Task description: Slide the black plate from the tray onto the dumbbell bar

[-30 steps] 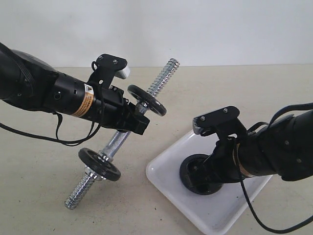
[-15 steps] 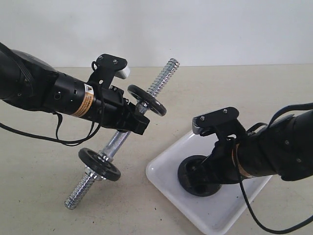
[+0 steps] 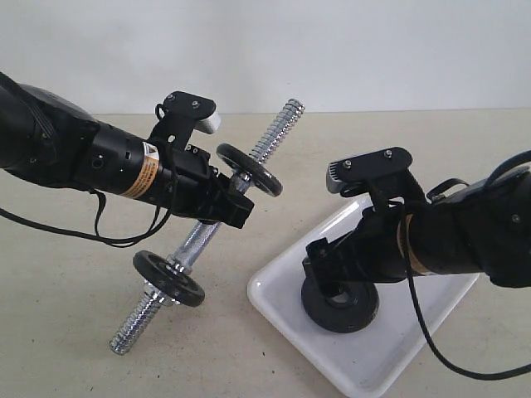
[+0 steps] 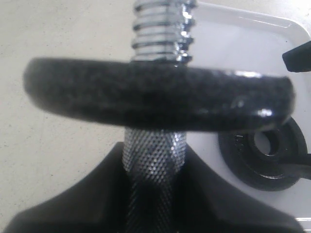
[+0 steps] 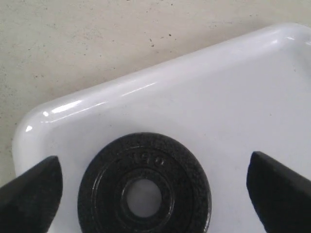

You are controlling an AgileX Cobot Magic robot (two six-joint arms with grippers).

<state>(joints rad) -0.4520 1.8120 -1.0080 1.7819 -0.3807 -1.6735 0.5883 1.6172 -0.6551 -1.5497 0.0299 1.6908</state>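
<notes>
Black plate (image 3: 340, 308) lies flat inside the white tray (image 3: 278, 305), near the tray's left end. Left of the tray, the left gripper (image 3: 226, 209) is pinching the dumbbell bar (image 3: 197, 239) by its rough middle, and the bar is tilted. Over the tray, the right gripper (image 3: 330, 267) has its fingers spread wide, one on each side of the plate, not touching it.

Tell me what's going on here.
The left gripper is clamped on the knurled middle of the dumbbell bar, holding it tilted with one threaded end pointing up. The right gripper hangs open over the black plate, which lies flat in the white tray. Its fingers stand on either side of the plate without touching it. The plate is not yet picked up.
</notes>
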